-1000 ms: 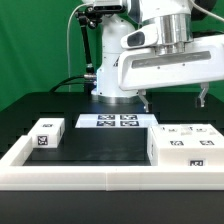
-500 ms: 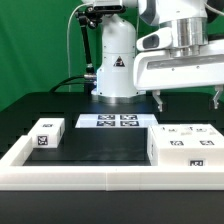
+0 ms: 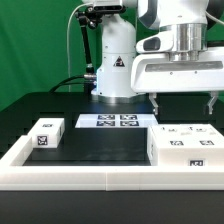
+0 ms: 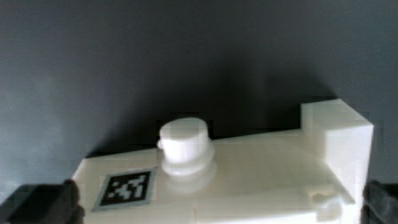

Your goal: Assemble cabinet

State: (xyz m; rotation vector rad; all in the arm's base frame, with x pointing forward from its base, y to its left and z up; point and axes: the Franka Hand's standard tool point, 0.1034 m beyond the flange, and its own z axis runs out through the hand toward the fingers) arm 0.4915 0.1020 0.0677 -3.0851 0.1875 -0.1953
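Finds gripper released, fingers spread wide, hanging above and clear of the cabinet body. Places that body at the exterior view's right, against the border rail. Places 1 small tagged block well apart, at the exterior view's left. Notes, in wrist view, 1 round peg beside 1 tag.

Gripper: fingers spread wide, empty, hanging above the cabinet piece without touching it.
Cabinet piece: white, tagged, on the black table at the exterior view's right.
Small block: white, tagged, at the exterior view's left, well apart.
Marker board: flat, farther back, between the two.
Rail: white, along the front.
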